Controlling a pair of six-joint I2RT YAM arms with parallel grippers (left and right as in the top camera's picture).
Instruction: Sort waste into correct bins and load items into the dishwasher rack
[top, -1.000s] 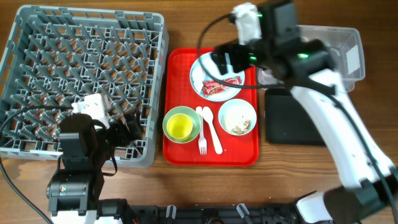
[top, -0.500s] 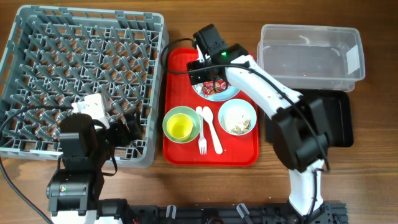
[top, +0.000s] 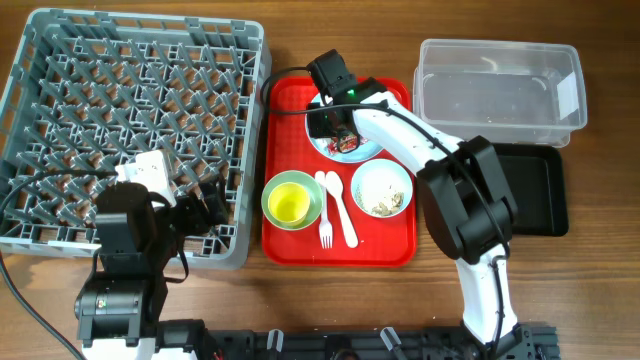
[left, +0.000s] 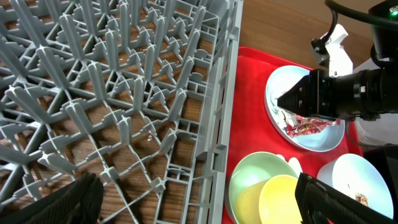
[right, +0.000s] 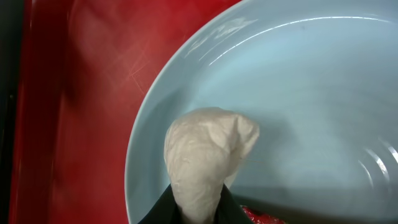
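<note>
On the red tray, the pale-blue plate (top: 352, 147) lies under my right gripper (top: 336, 127). In the right wrist view the right gripper (right: 198, 208) is shut on the crumpled white tissue (right: 205, 155), just above the plate (right: 298, 93). The red wrapper (left: 308, 127) lies on the plate beside it. A pale-blue bowl (top: 381, 188) holds beige food scraps. The yellow-green cup (top: 290, 203), white fork (top: 325, 218) and spoon (top: 343, 212) lie at the tray's front. My left gripper (left: 202, 205) stands open over the dishwasher rack's (top: 130, 110) front right corner.
A clear tub (top: 497, 85) stands at the back right, with a black tray (top: 535, 190) in front of it. The red tray (top: 385, 250) sits between the rack and those bins. The right arm's cable loops over the tray's back edge.
My right arm has swung from over the tub side down to the plate. Its jaws have closed on the tissue. The left arm has not moved.
</note>
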